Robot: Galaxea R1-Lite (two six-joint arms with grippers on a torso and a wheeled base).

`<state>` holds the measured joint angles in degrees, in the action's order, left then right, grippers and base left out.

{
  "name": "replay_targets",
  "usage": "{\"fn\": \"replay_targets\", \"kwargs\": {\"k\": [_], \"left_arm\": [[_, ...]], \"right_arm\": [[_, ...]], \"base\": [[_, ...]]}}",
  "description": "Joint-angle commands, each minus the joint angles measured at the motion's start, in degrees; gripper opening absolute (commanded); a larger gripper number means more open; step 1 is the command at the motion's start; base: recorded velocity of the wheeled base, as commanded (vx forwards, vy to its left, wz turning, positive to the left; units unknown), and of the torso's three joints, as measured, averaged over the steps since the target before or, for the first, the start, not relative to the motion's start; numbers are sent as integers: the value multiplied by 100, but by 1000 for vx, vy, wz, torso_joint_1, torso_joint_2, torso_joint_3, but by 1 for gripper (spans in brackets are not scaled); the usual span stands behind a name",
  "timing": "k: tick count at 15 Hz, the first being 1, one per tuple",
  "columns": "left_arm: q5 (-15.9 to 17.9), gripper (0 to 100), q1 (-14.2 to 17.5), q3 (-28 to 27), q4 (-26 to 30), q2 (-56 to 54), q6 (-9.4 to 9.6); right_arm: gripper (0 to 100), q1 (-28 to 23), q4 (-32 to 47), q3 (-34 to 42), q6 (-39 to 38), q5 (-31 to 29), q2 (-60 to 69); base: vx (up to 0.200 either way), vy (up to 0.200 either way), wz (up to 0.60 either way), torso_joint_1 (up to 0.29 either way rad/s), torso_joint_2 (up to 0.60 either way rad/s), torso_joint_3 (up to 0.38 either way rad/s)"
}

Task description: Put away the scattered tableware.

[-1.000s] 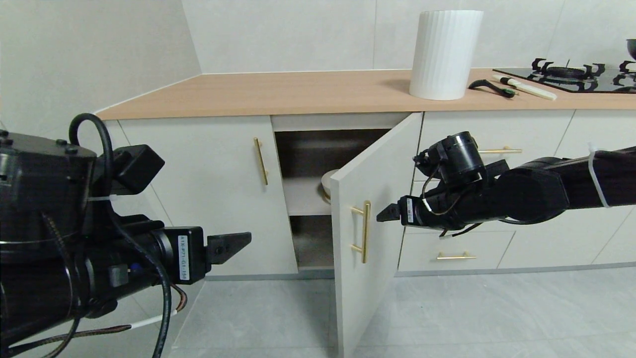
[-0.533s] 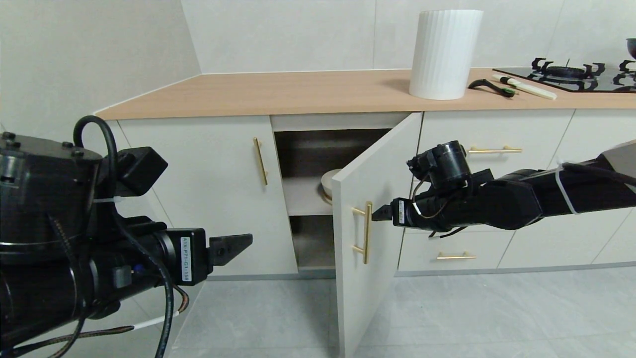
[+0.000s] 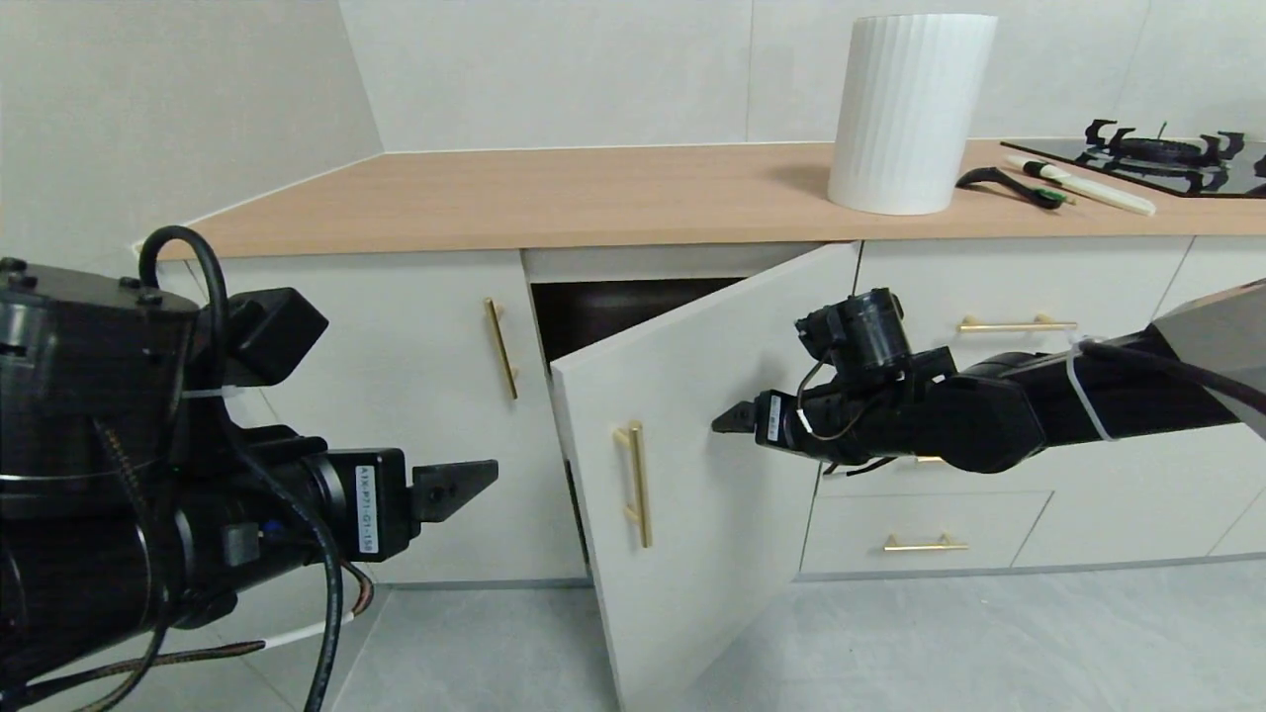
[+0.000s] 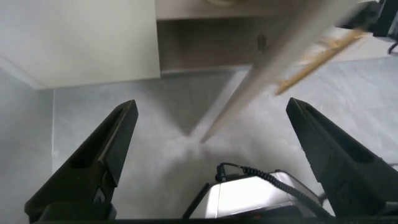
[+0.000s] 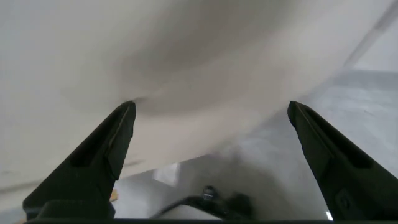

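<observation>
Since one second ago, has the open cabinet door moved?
Yes. The cabinet door has swung toward shut: it now covers most of the fixed cabinet opening, far more than earlier. The right gripper is at its outer face.

Pale, large-tiled walls (image 3: 554, 69) meet in a corner behind a wooden tabletop (image 3: 554, 198) that runs along a row of off-white cabinets (image 3: 396, 396) with slim brass handles (image 3: 500, 348). One cabinet door (image 3: 692, 554) stands partly open, a dark gap (image 3: 613, 307) showing above its top edge. To its right are drawers (image 3: 989, 514) with brass pulls, and a black gas hob (image 3: 1157, 153) is set into the tabletop's far end. The floor (image 3: 940, 643) is light grey tile. The light is soft and even.
</observation>
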<state>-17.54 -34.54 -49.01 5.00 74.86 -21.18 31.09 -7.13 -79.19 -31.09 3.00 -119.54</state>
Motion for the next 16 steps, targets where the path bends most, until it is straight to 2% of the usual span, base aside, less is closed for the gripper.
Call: {"fn": "replay_targets", "kwargs": {"k": [1,5,11,13,16], "left_arm": [[-12,100,-1,-12,-8,-7,-1],[-179,100,-1,5,-166,-7,-1],[-179,100,8,5,-166,20,-1],[-179,100,8,5,-166,20,-1],[-179,100,8,14,-166,28,-9]], "right_arm": [[100,117,-175,-9,-143,-1,-78],[100,266,-377,-132,-592,-1,-245],[100,284,-429,-1002,-1928,-80,-676],[100,258,-429,-1222,-2165,-98,-790],[100,205,-412,-1846,-2376,-660,-1265]], "base": [[0,0,0,0,0,0],[0,0,0,0,0,0],[0,0,0,0,0,0],[0,0,0,0,0,0],[0,0,0,0,0,0]]}}
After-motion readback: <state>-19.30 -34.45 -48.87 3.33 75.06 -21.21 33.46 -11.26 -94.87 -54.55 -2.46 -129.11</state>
